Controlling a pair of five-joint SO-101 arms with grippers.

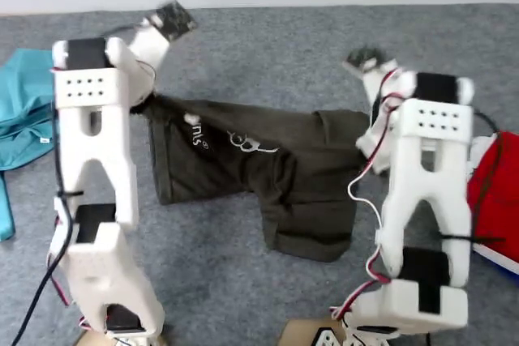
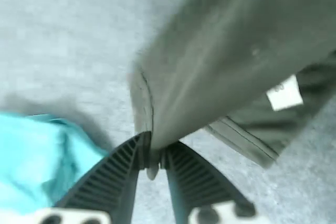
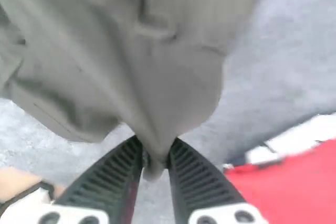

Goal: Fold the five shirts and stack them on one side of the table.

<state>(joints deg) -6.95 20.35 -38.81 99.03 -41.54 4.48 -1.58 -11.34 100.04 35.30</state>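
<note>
A dark olive shirt (image 1: 251,172) lies stretched across the middle of the grey table, partly lifted at both ends. My left gripper (image 2: 154,157) is shut on its hem edge at the shirt's left end, beside a white label (image 2: 285,92). My right gripper (image 3: 155,162) is shut on a bunched fold of the same olive shirt (image 3: 131,51) at its right end. In the high view the left arm (image 1: 93,111) stands over the shirt's left end and the right arm (image 1: 426,151) over its right end.
A teal shirt (image 1: 24,107) lies crumpled at the table's left edge, close to the left gripper (image 2: 31,156). A red shirt (image 1: 495,192) with white trim lies at the right edge, also (image 3: 294,187). Grey cloth (image 1: 268,46) covers the table behind.
</note>
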